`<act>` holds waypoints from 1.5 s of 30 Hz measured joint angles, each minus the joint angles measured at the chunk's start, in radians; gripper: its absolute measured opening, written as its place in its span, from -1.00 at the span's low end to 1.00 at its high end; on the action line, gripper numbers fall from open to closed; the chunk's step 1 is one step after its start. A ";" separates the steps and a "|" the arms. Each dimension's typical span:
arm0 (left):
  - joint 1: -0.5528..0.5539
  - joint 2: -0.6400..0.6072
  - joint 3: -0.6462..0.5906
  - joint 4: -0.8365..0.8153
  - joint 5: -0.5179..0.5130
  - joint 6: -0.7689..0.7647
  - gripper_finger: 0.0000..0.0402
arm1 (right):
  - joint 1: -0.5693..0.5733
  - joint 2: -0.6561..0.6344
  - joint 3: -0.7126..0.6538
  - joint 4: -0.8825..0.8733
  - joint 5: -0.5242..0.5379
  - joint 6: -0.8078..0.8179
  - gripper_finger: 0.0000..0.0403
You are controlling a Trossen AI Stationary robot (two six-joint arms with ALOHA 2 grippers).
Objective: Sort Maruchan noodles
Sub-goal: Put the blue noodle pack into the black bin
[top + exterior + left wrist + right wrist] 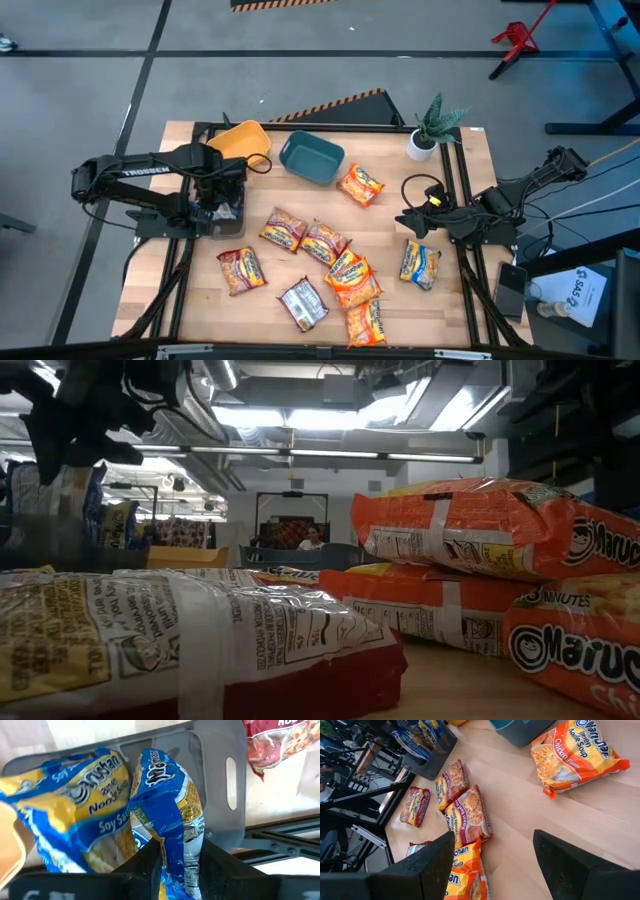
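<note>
My left gripper [180, 857] is shut on a blue Maruchan noodle packet [172, 805] over a grey bin [220, 785] at the table's left [222, 212]. A second blue packet [75, 805] lies in that bin. Orange, maroon and silver packets lie flat on the wooden table: one orange [360, 184] near the teal bin, two maroon [284, 230] [240, 270], and a cluster near the front [352, 280]. My right gripper [492, 852] hovers open at the table's right [412, 218], above the wood, with nothing between its fingers. My left gripper pinches one end of the blue packet [175, 845] between its two fingers [150, 865]. The fingers come from above, pointing down. The packet hangs below them, crumpled, inside the grey bin beside the other blue packet. Whether its lower end rests on the bin's floor I cannot tell.
A yellow bin [240, 140] and a teal bin [312, 158] stand at the far side. A small potted plant [428, 130] is at the far right corner. A blue-and-yellow packet [420, 264] lies below my right gripper. Bare wood shows between the teal bin and the maroon packets.
</note>
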State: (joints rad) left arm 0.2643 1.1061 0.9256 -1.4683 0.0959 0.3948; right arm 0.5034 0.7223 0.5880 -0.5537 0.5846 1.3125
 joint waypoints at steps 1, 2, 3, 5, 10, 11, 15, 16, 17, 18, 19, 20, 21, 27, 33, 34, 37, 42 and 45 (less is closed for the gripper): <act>0.002 0.000 -0.011 0.006 -0.001 0.008 -0.56 | 0.000 0.000 0.000 0.000 0.000 0.000 0.29; 0.005 0.000 -0.021 0.009 -0.003 0.013 -0.56 | 0.000 0.000 0.000 0.000 0.000 0.000 0.29; 0.008 0.000 -0.029 0.011 -0.008 0.018 -0.56 | 0.000 0.000 0.000 0.000 0.000 0.000 0.29; 0.016 0.001 -0.042 0.018 -0.011 0.031 -0.56 | 0.000 0.000 0.000 0.000 0.000 0.000 0.29; 0.026 0.000 -0.057 0.025 -0.019 0.090 -0.55 | 0.000 0.000 0.000 0.001 0.000 0.000 0.29; 0.025 0.000 -0.057 0.031 -0.027 0.093 -0.54 | 0.000 0.000 0.000 0.002 -0.001 0.000 0.29; 0.025 0.000 -0.057 0.040 -0.037 0.083 -0.49 | 0.000 0.000 0.000 0.003 -0.016 0.000 0.29; 0.025 0.000 -0.057 0.040 -0.038 0.081 -0.47 | 0.000 0.000 0.000 0.003 -0.019 -0.001 0.29; 0.025 0.000 -0.057 0.040 -0.038 0.080 -0.45 | 0.000 0.000 0.000 0.003 -0.019 0.000 0.29; 0.025 0.000 -0.057 0.040 -0.038 0.080 -0.43 | 0.000 0.000 0.000 0.003 -0.019 -0.001 0.29; 0.025 0.000 -0.056 0.040 -0.038 0.080 -0.40 | 0.000 0.000 0.000 0.003 -0.019 0.000 0.29; 0.025 0.000 -0.053 0.040 -0.038 0.079 -0.37 | 0.000 0.000 0.000 0.003 -0.019 -0.001 0.29; 0.025 0.000 -0.046 0.040 -0.038 0.079 -0.34 | 0.000 0.000 0.000 0.003 -0.019 -0.001 0.29; 0.025 0.000 0.013 0.037 -0.125 0.063 -0.15 | 0.000 0.000 0.000 0.003 -0.020 -0.001 0.29; 0.025 0.000 0.117 0.008 -0.252 0.052 -0.05 | 0.000 0.000 0.000 0.002 -0.020 -0.001 0.29; 0.025 0.000 0.138 0.004 -0.272 0.043 -0.04 | 0.000 0.000 0.000 0.001 -0.020 -0.001 0.29; 0.025 0.000 0.215 0.002 -0.317 -0.016 -0.04 | 0.000 0.008 0.000 -0.042 -0.057 0.033 0.29; 0.025 0.000 0.373 0.070 -0.289 -0.233 -0.04 | 0.000 0.086 -0.001 -0.272 -0.212 0.294 0.29; 0.025 0.000 0.452 0.203 -0.222 -0.371 -0.03 | 0.000 0.145 -0.001 -0.324 -0.359 0.410 0.29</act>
State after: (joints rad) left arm 0.2897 1.1061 1.3773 -1.2651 -0.1265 0.0243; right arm 0.5038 0.8669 0.5869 -0.8775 0.2260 1.7221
